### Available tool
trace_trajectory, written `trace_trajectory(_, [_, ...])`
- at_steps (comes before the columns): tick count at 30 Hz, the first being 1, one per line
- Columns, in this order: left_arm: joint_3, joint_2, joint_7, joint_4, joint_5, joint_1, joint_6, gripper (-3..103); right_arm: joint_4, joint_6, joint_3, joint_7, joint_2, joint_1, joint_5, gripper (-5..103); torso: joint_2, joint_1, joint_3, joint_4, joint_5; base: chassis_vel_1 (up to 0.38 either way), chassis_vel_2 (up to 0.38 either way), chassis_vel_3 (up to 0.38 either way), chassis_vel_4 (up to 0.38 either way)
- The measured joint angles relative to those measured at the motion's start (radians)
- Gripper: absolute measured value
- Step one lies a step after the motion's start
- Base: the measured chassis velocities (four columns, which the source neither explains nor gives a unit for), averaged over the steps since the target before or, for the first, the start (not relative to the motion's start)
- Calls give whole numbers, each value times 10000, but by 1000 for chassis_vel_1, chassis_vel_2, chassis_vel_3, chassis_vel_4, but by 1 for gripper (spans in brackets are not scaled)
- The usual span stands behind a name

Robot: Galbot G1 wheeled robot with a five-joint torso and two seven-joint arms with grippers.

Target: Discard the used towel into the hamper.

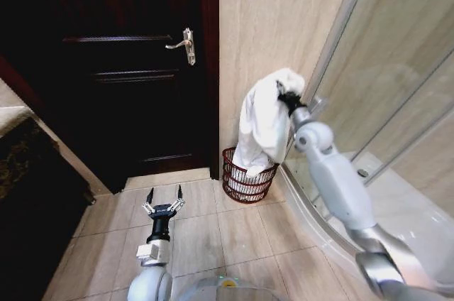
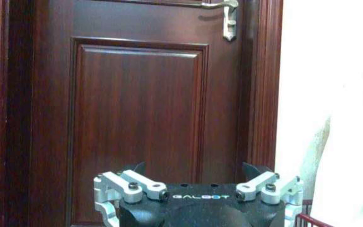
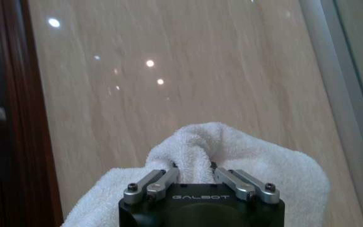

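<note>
Now the right gripper (image 1: pixel 286 97), at centre right of the head view, is closed on a bunched fold of the towel (image 1: pixel 264 127), which hangs down until its lower end reaches the rim of the hamper (image 1: pixel 245 179) at the foot of the tiled wall. The left gripper (image 1: pixel 164 196), lower left, is spread wide and holds nothing. The towel is thick, soft white terry; the hamper is a red-brown wire mesh, rounded and narrow. I think the limp cloth may drape over the rim or fall outside if released off-centre.

White towel (image 1: pixel 266 122) hanging bunched above hamper (image 1: pixel 245 182), red wire-mesh basket on floor against wall
</note>
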Motion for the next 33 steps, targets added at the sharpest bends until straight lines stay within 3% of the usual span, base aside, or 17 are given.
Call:
trace_trajectory(12, [126,-180,4,-194,246,203,-169,100,-2086,1171,88,-921,751,-1169,-320,14,-49,-17,-29,0,3,0,0,0,0])
trace_trajectory(20, [112,-182,-7,-296,372,326,-282,100,-2893,1324,171,-1082,1034,-1715,-785,14,-64,-23,-39,-1,2,0,0,0,0])
trace_trajectory(26, [142,-182,-7,-362,444,366,-298,100,-3019,846,186,-1029,1114,-2029,-851,14,-70,-26,-44,0,2,0,0,0,0])
trace_trajectory(29, [217,-182,-6,-384,482,381,-299,100,-2918,-50,154,-746,1184,-2219,-802,14,-77,-29,-47,-1,3,0,0,0,0])
trace_trajectory(33, [251,-182,-1,-402,507,406,-314,100,-2850,-720,133,-399,1305,-2146,-580,14,-80,-30,-49,-1,4,0,0,0,0])
